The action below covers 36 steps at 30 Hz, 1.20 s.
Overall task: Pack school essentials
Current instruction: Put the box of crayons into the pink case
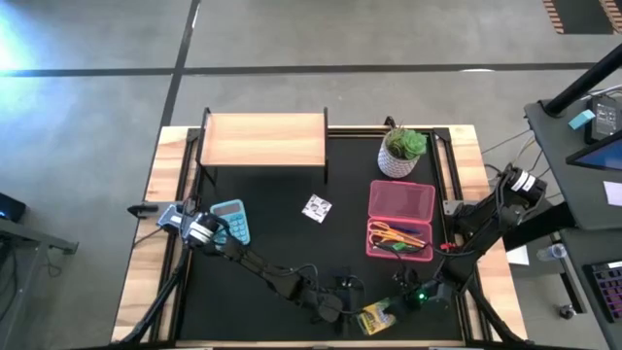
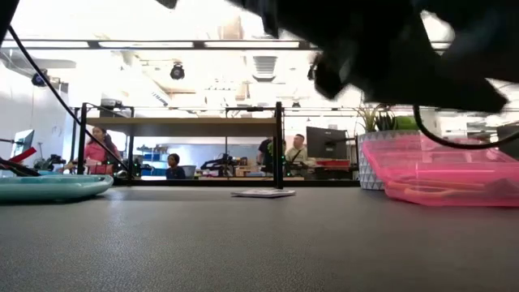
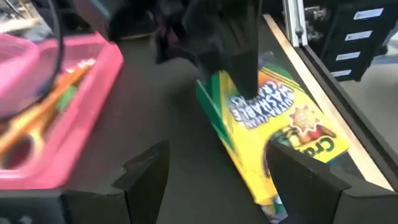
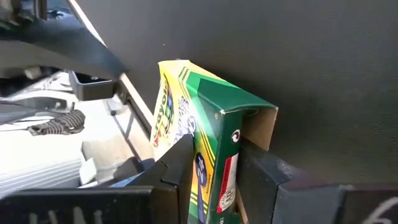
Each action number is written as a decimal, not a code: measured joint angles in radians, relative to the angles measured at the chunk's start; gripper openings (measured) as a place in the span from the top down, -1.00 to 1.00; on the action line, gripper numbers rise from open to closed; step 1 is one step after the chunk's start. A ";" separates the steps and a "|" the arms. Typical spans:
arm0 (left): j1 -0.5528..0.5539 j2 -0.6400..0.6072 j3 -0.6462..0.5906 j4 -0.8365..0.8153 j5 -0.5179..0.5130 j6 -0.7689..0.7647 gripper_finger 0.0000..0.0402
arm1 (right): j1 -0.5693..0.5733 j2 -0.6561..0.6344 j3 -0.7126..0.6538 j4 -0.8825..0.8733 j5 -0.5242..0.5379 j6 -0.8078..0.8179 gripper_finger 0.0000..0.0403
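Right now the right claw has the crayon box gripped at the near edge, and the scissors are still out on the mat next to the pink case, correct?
Not quite. The right claw does grip the crayon box at the near edge, but the scissors already lie inside the pink case, not on the mat. The high view shows it; the left wrist view agrees.

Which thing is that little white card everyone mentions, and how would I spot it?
Start at the wooden shelf at the table's far edge, then look just in front of its right end. There, lying flat and alone on the black mat, is the small white patterned card, between the blue calculator and the pink case.
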 joint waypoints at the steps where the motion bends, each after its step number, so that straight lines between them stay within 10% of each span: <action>1: 0.000 -0.011 0.000 -0.014 -0.002 0.002 -0.25 | 0.000 -0.006 0.000 -0.003 0.001 -0.006 0.53; 36: 0.092 -0.421 -0.053 -0.308 -0.189 0.073 -0.25 | -0.115 -0.690 -0.001 -0.958 0.296 0.073 0.53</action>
